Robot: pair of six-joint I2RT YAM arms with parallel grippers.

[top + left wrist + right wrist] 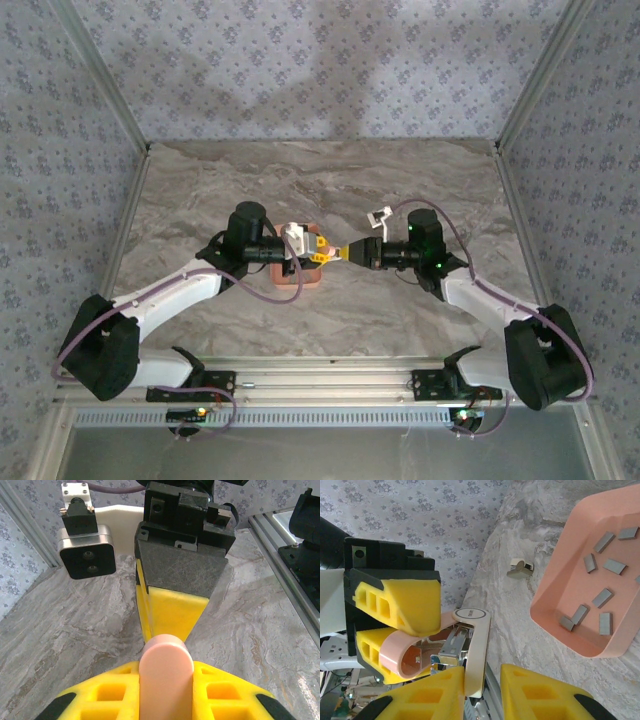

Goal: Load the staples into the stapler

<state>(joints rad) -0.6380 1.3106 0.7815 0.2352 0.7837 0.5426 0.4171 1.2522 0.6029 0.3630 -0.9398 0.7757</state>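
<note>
My left gripper (166,667) is shut on the pale pink body of the stapler (166,690) and holds it above the table. In the right wrist view the stapler (410,647) is swung open. Its metal channel (451,645) is bare and its cream lid (477,650) hangs down. My right gripper (484,674) is open around that lid: the lid touches one finger (435,695), and a gap is left to the other finger (545,695). Several dark grey staples (602,597) lie in the salmon tray (555,580). From above, both grippers (305,250) (345,252) meet just to the right of the tray (300,282).
A small bent metal piece (521,569) lies on the marble table beside the tray. Metal frame posts and patterned walls close in the table on three sides. An aluminium rail (320,385) runs along the near edge.
</note>
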